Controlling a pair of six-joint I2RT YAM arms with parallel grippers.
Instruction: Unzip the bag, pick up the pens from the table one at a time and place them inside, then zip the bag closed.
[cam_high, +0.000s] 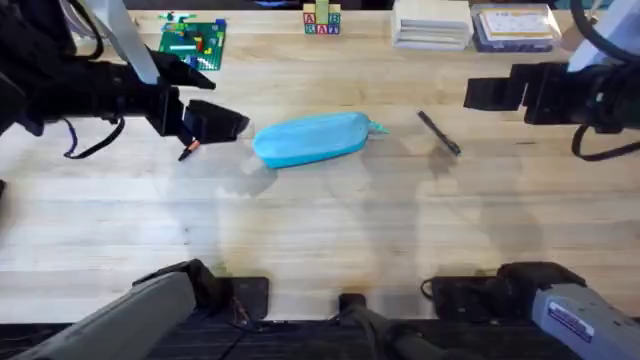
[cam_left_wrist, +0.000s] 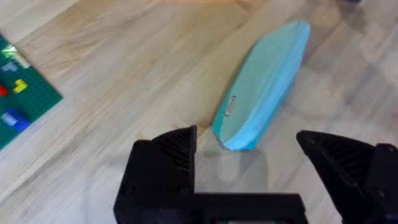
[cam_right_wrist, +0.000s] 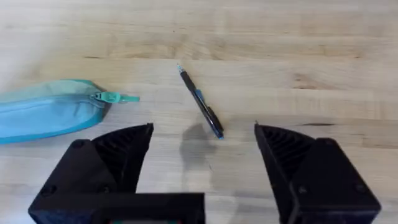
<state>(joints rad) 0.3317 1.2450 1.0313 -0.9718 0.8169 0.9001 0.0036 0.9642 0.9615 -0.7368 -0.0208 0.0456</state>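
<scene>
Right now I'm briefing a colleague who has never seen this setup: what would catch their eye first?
The light blue pencil pouch lies mid-table, zipped shut, its teal pull tab pointing toward a black pen lying apart from it on the wood. An orange pen pokes out beneath the left gripper, which hovers open beside the pouch's other end. The right gripper hangs open over the black pen.

both arms are black with grey-white link covers and loose black cables; left end effector (cam_high: 215, 124) and right end effector (cam_high: 480, 93) have chunky ribbed black fingers (cam_left_wrist: 166, 163).
</scene>
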